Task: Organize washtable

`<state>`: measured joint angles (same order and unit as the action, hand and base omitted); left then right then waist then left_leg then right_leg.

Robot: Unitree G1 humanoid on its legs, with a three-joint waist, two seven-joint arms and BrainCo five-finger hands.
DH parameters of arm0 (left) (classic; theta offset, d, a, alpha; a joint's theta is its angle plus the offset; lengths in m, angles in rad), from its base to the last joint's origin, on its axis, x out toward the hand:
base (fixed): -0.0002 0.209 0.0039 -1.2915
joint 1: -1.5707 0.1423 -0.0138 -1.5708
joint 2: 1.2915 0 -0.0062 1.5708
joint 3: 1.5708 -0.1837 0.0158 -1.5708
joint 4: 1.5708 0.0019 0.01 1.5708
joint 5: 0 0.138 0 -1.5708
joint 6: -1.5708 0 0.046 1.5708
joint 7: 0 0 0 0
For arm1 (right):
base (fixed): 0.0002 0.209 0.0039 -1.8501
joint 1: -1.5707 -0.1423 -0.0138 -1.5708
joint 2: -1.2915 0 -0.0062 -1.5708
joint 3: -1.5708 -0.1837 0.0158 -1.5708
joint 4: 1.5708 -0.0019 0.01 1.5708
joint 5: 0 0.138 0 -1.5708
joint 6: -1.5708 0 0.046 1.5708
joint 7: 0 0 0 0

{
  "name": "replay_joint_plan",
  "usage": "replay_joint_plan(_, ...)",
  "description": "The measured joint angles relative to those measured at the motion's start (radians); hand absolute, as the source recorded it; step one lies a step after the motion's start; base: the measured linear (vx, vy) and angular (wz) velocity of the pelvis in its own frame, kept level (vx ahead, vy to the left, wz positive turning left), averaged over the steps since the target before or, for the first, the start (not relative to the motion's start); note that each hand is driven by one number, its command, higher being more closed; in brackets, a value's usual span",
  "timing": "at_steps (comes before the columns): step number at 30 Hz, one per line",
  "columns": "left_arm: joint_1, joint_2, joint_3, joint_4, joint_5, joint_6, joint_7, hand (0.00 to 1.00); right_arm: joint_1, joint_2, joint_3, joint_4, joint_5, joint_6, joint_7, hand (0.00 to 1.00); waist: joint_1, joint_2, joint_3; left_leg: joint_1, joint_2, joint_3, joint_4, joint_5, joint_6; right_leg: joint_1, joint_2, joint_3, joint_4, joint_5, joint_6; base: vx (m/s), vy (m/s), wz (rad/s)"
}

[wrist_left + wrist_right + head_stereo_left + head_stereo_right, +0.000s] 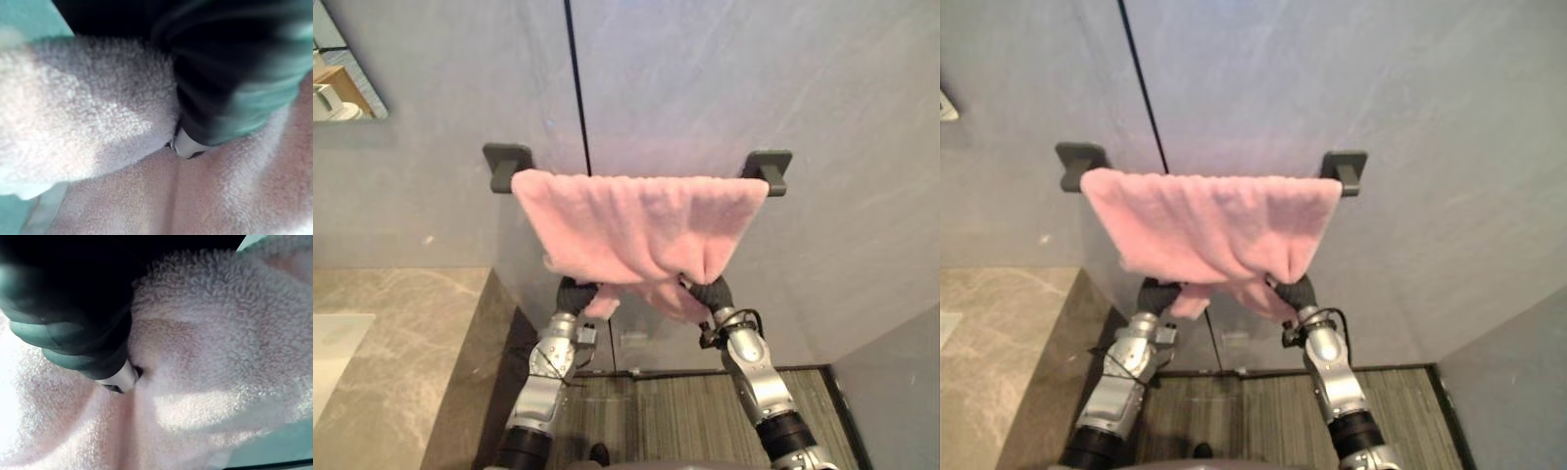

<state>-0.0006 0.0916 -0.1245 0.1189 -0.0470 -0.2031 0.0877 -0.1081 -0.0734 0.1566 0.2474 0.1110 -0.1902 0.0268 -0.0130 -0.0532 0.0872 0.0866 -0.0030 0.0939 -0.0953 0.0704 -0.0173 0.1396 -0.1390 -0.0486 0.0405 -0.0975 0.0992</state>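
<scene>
Getting the pink fluffy terry towel (pixel 636 230) draped over the dark wall-mounted rail (pixel 506 164); hanging there now, lower edge bunching, likely needing smoothing. Reaching into it from below with left hand (pixel 576 294) and right hand (pixel 710 292), both closed on the lower folds. Working beside a beige marble table (pixel 401 352), facing grey wall panels (pixel 724 78).

A fluffy pink terry towel (pixel 636 230) hangs draped over a dark wall-mounted towel rail (pixel 506 164) and covers nearly the whole width between the two end brackets. Its top edge lies straight along the bar. Lower down the cloth narrows and bunches into folds, with a small flap dangling at the lower left.
</scene>
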Motion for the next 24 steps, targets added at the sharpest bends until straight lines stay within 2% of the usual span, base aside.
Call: replay_joint_plan(24,0.002,-0.034,0.022,0.05,-0.001,0.0,-0.022,1.0,0.01,0.014,-0.041,0.005,-0.005,0.002,0.002,1.0,0.0,0.006,0.0,0.0,0.002,-0.008,-0.001,-0.004,-0.006,0.0,0.0,-0.002,0.01,0.0,0.0,0.0,0.0,0.0)
